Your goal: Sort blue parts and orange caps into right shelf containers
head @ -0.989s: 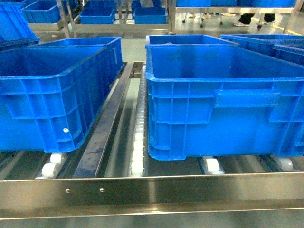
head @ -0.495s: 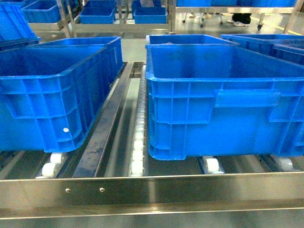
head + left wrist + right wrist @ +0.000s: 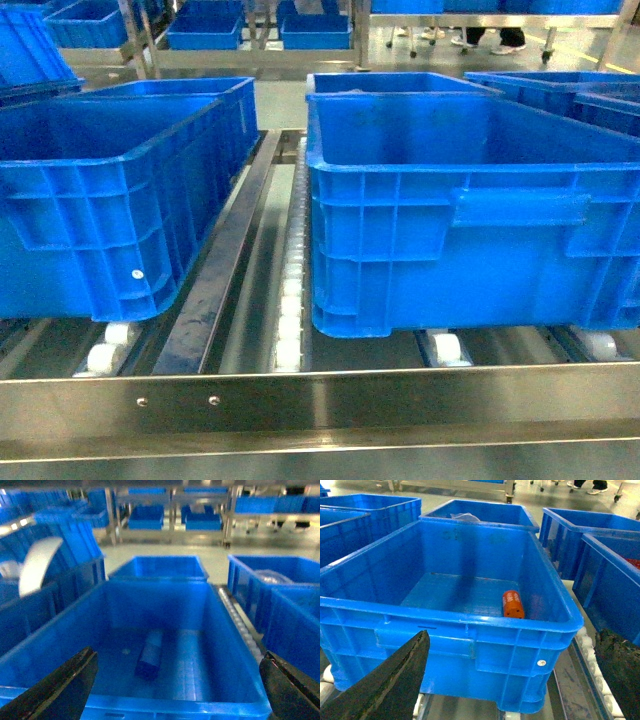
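In the left wrist view a blue part (image 3: 150,655) lies on its side on the floor of a large blue container (image 3: 175,706). My left gripper (image 3: 177,657) hovers open at that container's near rim, nothing between its fingers (image 3: 65,690). In the right wrist view an orange cap (image 3: 513,604) lies on its side in another blue container (image 3: 445,612), near its front right corner. My right gripper (image 3: 512,635) is open and empty in front of that container's near wall. The head view shows both containers, left (image 3: 100,180) and right (image 3: 470,200), but neither gripper.
The containers rest on a roller shelf with a steel front rail (image 3: 320,400) and a divider rail (image 3: 215,280) between them. More blue crates stand behind (image 3: 400,84) and to the right (image 3: 615,575). Shelving with further crates (image 3: 205,30) stands at the far back.
The containers and shelf have not moved. Only a person's feet at the far back have shifted left.
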Robot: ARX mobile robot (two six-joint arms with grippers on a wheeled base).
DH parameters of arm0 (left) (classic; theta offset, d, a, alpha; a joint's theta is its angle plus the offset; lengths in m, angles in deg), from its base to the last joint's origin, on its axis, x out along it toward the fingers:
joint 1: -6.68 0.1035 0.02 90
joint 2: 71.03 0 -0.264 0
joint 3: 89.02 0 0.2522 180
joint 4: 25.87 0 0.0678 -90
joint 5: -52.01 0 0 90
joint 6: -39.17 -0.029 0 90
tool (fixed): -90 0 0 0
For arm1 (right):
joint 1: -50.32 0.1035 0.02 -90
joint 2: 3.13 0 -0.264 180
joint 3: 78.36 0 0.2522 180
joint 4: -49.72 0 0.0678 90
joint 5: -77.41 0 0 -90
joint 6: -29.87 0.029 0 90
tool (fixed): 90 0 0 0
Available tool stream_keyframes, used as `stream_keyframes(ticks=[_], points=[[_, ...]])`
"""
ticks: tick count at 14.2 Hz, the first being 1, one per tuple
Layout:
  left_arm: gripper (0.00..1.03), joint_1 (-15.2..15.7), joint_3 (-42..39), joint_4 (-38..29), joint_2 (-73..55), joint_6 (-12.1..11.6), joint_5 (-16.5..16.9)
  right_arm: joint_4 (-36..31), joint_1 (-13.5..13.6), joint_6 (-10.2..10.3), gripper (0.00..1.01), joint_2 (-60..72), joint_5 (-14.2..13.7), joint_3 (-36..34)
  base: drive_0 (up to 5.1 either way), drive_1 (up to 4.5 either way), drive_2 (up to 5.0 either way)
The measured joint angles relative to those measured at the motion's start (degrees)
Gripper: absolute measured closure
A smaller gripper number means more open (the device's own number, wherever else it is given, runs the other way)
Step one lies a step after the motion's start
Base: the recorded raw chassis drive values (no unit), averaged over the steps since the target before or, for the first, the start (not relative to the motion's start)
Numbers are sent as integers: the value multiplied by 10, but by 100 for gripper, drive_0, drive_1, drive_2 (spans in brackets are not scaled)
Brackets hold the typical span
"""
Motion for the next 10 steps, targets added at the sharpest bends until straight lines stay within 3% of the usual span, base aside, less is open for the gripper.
stream_keyframes(ticks=[1,2,3,6,7,9,10], points=[[10,-18,-80,-80,51,-13,3,-61,2,12,9,7,-30,-12,0,0,0],[23,-16,-146,-113,67,2,47,-103,2,33,22,-5,-57,-40,0,0,0],[36,-13,-194,-91,68,8,57,-103,-3,41,35,-33,-57,-72,0,0,0],[59,-14,-220,-87,125,17,62,-95,-14,49,57,-71,-54,-109,0,0,0],[75,-14,-229,-78,168,17,62,-83,-37,50,75,-111,-20,-134,0,0,0],[99,-14,-265,-38,207,17,62,-63,-59,51,99,-158,-13,-160,0,0,0],[101,-14,-284,-82,210,19,62,-47,-59,52,99,-182,-10,-173,0,0,0]])
